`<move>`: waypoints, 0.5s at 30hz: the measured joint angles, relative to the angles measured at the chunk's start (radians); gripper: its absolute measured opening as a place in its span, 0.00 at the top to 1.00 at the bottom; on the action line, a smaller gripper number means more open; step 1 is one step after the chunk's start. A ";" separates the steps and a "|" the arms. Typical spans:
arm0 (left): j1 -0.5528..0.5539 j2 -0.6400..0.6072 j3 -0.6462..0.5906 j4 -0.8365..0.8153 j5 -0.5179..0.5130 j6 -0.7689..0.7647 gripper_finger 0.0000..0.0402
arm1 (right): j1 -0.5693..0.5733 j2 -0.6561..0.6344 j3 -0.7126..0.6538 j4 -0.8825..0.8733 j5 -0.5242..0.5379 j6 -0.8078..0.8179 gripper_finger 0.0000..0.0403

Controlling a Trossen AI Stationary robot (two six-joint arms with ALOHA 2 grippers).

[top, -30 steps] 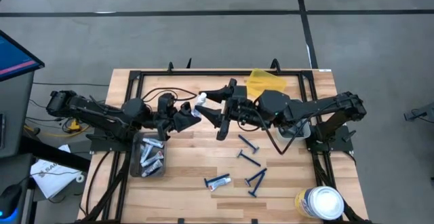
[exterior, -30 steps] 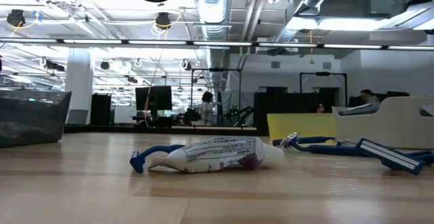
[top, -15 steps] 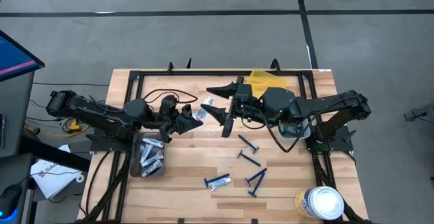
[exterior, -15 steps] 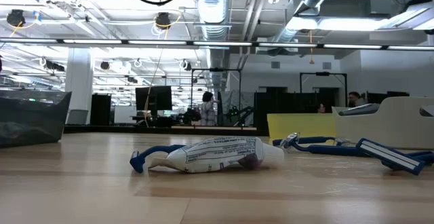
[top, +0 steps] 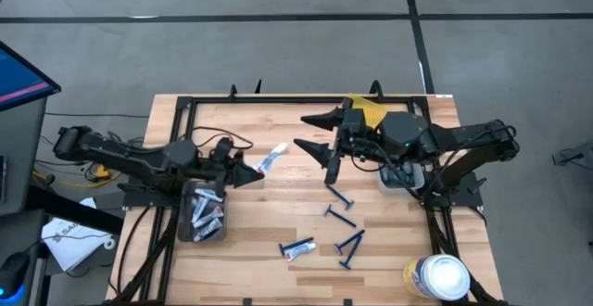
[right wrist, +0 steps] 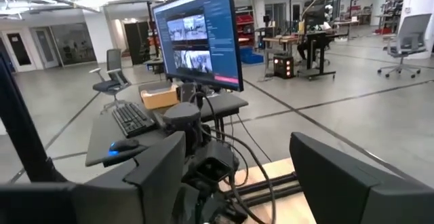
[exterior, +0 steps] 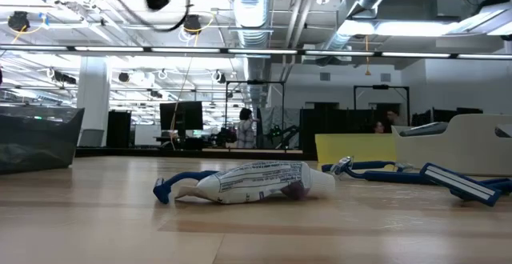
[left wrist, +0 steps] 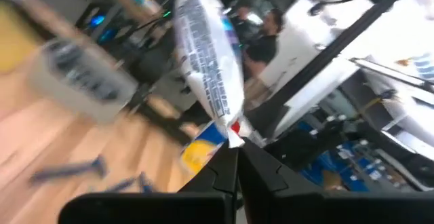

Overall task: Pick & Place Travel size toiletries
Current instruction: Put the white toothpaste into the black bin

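Left gripper (top: 250,172), fingers pressed together, pinches a small white-and-blue squeeze tube (top: 271,160) by its crimped tail, the tube sticking out above the wooden table (top: 278,215) just beside the dark grey bin (top: 204,215) of collected toiletries. With so thin a hold on the seam, the tube could swing or slip on the way to the bin and land outside it. Right gripper (top: 326,135), spread wide and empty, hovers over mid-table above the dark-blue disposable razors (top: 341,218).

Wooden table (top: 278,204): razors (top: 340,197), tube (top: 298,248), grey bin (top: 182,223), white-lidded canister (top: 439,276), yellow cloth (top: 369,109).
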 joint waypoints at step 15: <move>-0.154 -0.441 -0.171 -0.440 -0.001 -0.344 1.00 | 0.012 0.006 0.000 -0.075 0.002 0.038 0.36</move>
